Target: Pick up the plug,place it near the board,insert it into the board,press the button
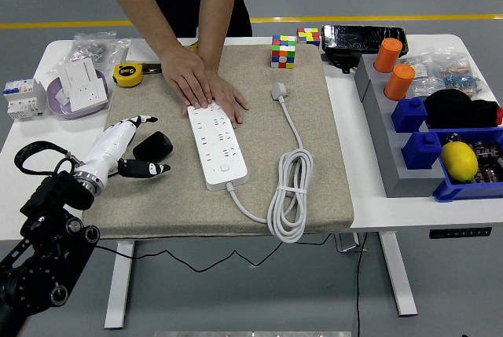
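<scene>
Left hand [130, 148] on beige mat [314, 156]

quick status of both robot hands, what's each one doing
Left hand: open, holding nothing, fingers spread beside the black plug.
Right hand: not in view.

White table [369, 210] carries beige mat [314, 164].

**Hidden and cut off**

The person's hands [206, 86] are covering the far end of the power strip [217, 143]. The frame's top edge is cropping the person above the forearms. The left hand [118, 148] is partly hiding the black plug [152, 145].
</scene>
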You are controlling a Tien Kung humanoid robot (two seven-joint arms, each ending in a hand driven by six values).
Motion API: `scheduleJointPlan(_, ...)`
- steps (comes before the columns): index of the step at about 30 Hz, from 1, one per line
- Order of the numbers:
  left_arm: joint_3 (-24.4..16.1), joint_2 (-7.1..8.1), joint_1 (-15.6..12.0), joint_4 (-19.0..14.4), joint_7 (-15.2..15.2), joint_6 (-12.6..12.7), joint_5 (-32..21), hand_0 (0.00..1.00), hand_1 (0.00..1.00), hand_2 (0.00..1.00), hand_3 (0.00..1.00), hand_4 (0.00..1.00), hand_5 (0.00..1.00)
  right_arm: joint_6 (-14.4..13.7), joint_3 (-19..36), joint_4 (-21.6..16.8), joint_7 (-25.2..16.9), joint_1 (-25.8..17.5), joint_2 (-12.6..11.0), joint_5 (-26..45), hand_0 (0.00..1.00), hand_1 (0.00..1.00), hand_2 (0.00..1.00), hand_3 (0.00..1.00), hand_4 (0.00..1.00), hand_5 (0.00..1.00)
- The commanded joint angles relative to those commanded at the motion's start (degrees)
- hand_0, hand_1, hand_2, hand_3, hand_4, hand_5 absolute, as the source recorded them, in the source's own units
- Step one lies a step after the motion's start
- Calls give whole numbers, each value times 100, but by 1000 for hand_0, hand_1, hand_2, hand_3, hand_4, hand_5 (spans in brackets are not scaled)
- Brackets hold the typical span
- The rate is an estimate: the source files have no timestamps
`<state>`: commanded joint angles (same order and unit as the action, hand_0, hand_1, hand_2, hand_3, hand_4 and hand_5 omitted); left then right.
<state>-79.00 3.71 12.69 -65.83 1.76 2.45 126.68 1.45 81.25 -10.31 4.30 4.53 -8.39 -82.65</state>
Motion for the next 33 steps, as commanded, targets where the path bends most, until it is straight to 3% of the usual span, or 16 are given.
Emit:
scheduleJointPlan(1,1,-8,11,42,-3,15,2,870,915,859,808,998,234,1,-2,0,1,1,0,1,832,783,774,809,998,929)
scheduleJointPlan(2,2,-15,19,75,-6,29,1,800,841,772,754,998,248,1,-6,0,1,3,0,3,834,782,772,808,998,929)
scheduleJointPlan(8,-13,-104,100,350,-111,306,-20,800,841,772,754,998,248,4,-14,0,2,2,-4,-4,834,782,772,808,998,929)
scheduleJointPlan(9,-21,-121,126,410,-146,354,1,739,729,599,554,998,259,6,-17,0,5,0,-5,-11,833,781,772,806,998,928)
scheduleJointPlan(14,-132,-214,260,682,-293,527,290,739,729,599,554,998,259,12,-32,0,10,-5,-10,-21,833,781,772,806,998,928)
scheduleJointPlan(15,-148,-226,274,713,-311,550,297,698,645,481,449,998,281,11,-39,0,8,-5,-10,-16,833,780,771,805,998,928)
scheduleJointPlan(26,-238,-319,413,1017,-404,738,332,684,620,451,417,998,285,14,-20,0,18,-3,-11,-34,834,779,770,803,998,928)
scheduleJointPlan(27,-249,-327,429,1053,-426,784,332,626,573,429,406,998,294,14,-19,0,16,-1,-12,-31,835,779,769,803,998,928)
scheduleJointPlan(32,-236,-339,477,1155,-498,948,332,626,573,429,406,998,294,13,-18,0,5,8,-11,-16,835,779,769,803,998,928)
scheduleJointPlan(33,-234,-341,479,1165,-504,959,332,582,518,414,396,998,281,13,-16,0,3,9,-9,-15,835,779,768,802,998,927)
